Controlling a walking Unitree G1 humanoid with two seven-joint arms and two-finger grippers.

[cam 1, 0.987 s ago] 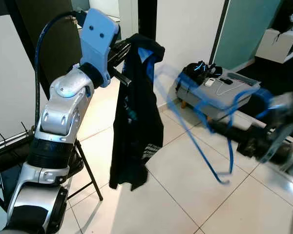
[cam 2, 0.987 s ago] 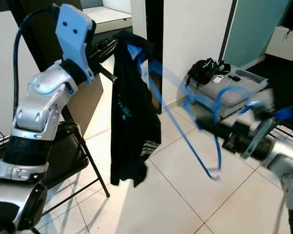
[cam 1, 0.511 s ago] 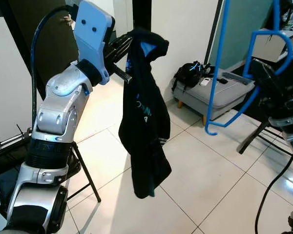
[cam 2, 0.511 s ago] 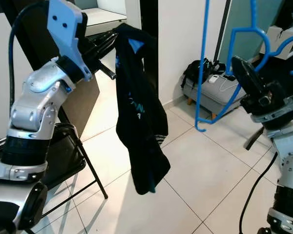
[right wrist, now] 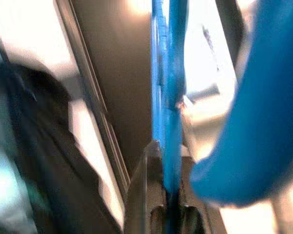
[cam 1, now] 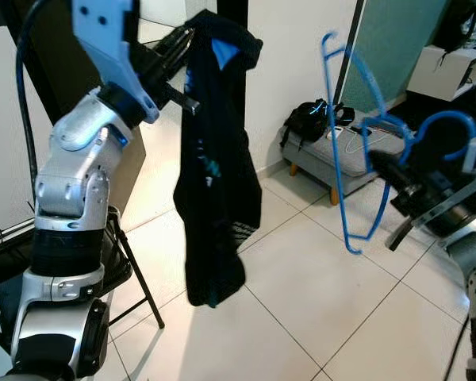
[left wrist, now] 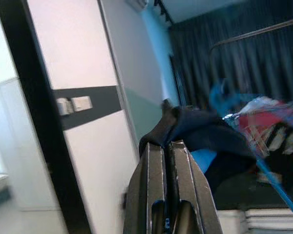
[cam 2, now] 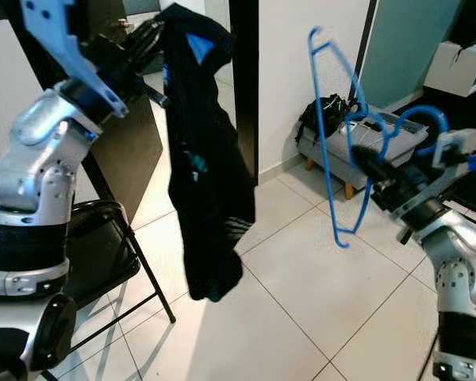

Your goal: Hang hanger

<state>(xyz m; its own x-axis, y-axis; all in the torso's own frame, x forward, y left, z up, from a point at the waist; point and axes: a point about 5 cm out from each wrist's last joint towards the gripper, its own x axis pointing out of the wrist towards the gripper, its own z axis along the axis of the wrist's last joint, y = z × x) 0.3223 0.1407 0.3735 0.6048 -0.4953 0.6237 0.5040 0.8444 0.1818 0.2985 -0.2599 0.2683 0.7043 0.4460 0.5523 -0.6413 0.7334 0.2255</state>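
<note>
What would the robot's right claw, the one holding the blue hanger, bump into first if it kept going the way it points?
Probably the dark garment hanging from the left gripper. The right gripper, shut on the blue hanger, points across toward it, though depth is hard to judge.

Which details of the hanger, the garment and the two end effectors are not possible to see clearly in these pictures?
- Blue hanger: motion-blurred in both eye views, so its exact shape is unclear.
- Right end effector: its grip point on the hanger is blurred in the right wrist view.
- Dark garment: its print is too small to read.
- Left end effector: how much cloth sits between its fingers is hidden by the folds.
</note>
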